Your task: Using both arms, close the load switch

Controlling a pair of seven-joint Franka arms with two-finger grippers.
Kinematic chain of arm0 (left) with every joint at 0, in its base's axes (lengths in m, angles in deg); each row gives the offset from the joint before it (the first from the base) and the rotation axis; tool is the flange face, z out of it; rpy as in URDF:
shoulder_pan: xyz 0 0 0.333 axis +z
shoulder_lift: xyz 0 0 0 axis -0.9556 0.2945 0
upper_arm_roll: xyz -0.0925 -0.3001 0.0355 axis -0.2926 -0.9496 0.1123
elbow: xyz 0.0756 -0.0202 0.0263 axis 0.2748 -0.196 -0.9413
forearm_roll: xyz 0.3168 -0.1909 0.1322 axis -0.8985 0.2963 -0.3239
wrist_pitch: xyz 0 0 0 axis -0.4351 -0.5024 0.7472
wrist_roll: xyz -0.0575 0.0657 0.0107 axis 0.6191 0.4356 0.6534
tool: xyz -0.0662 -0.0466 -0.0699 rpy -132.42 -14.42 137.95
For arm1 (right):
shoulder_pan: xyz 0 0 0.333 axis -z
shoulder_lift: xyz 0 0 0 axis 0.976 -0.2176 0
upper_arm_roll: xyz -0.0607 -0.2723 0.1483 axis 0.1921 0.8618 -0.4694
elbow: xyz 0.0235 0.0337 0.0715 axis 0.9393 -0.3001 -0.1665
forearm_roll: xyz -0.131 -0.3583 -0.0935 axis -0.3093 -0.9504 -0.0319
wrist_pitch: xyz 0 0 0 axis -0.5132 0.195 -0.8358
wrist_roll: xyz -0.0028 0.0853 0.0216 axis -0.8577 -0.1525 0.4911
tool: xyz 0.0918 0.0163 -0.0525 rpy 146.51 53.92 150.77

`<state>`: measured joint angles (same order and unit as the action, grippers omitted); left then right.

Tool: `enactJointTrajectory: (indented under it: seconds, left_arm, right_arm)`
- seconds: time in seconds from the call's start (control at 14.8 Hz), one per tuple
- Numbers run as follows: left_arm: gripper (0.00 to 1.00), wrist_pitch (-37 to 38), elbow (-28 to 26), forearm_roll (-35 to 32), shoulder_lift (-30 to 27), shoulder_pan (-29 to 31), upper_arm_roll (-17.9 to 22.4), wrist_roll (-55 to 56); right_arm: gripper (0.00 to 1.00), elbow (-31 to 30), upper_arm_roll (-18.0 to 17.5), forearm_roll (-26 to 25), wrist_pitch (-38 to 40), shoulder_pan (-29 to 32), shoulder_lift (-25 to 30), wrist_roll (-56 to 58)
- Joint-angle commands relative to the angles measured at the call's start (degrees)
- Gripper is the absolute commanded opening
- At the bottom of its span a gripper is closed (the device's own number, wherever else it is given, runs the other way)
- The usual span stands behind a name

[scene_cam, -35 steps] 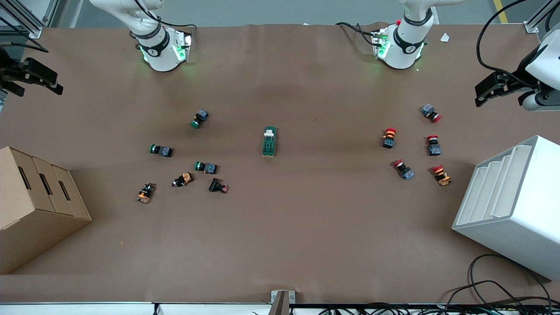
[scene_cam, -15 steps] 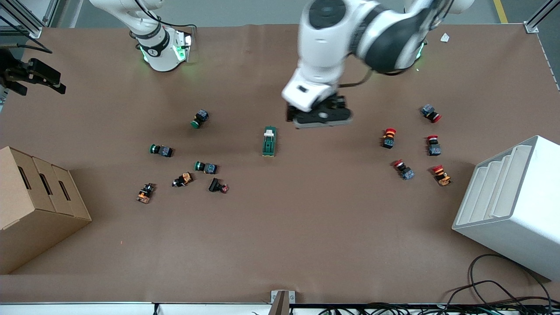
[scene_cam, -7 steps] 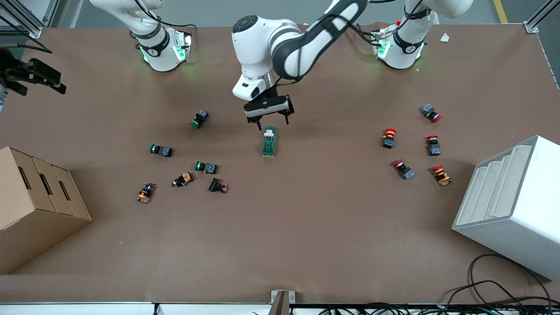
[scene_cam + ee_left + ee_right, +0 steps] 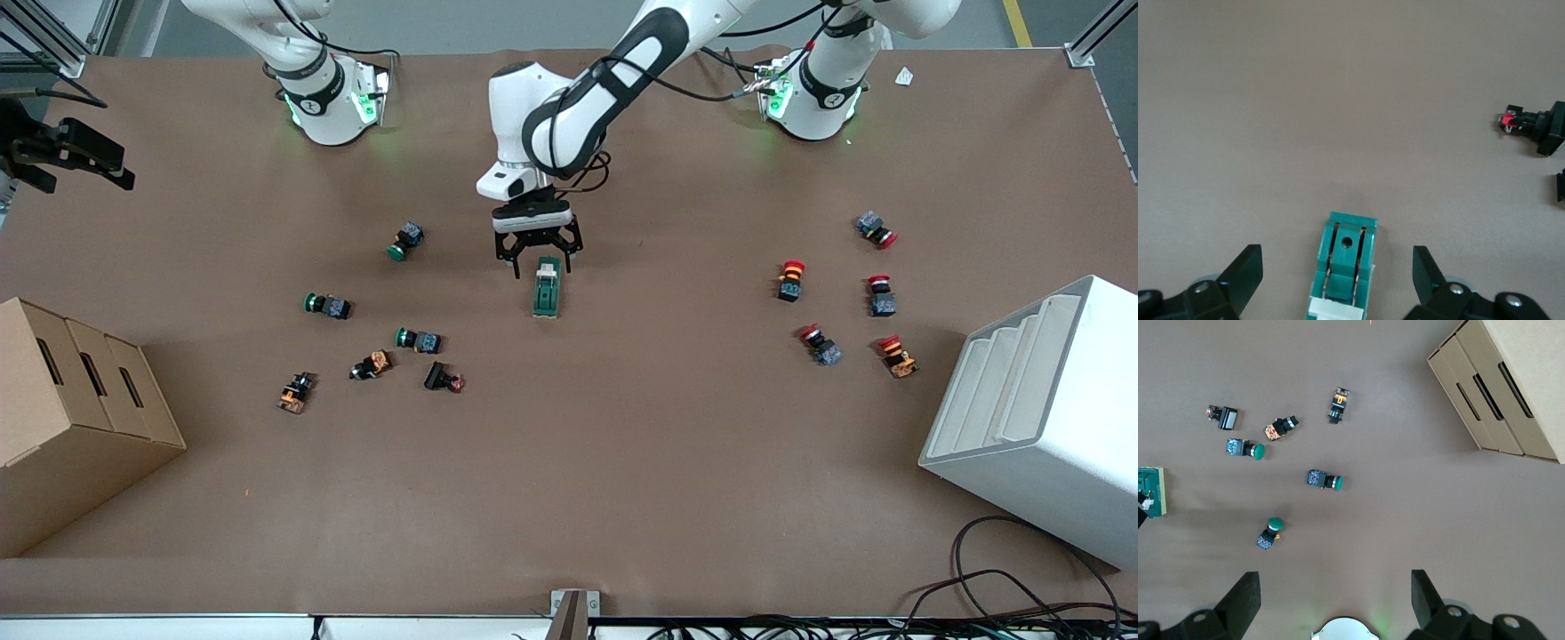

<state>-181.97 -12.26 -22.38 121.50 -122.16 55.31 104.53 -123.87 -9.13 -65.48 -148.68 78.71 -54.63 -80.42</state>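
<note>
The load switch is a dark green oblong block with a white handle at the end toward the arms' bases. It lies in the middle of the table. My left gripper is low over that handle end and open, one finger on each side, not touching. In the left wrist view the switch lies between the spread fingers of my left gripper. My right gripper waits in the air at the right arm's end of the table, open and empty; the switch shows at that view's edge.
Several green and orange push buttons lie toward the right arm's end, and several red ones toward the left arm's end. A cardboard box and a white stepped rack stand at the two ends.
My left arm has swung in from the left arm's end of the table and come down over the switch's handle end, fingers open. The right arm and the switch have not moved.
</note>
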Motion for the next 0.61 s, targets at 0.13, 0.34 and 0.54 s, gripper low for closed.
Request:
enactJointTrajectory:
  seconds: [0.13,0.34,0.54]
  left_arm:
    - [0.99,-0.33,-0.72,-11.47,2.74,-1.86,0.18,11.88]
    - [0.99,0.11,-1.59,-14.72,4.15,-2.83,0.36,13.56]
    - [0.99,2.3,-2.65,-17.98,4.67,-3.1,0.36,15.75]
  right_arm:
    - [1.0,0.95,0.1,-1.2,0.36,-0.49,-0.6,-0.09]
    - [1.0,1.13,0.1,-1.21,-0.69,-0.49,-4.62,-0.18]
    - [1.0,4.2,-0.07,-1.47,-2.01,-1.79,-14.3,0.17]
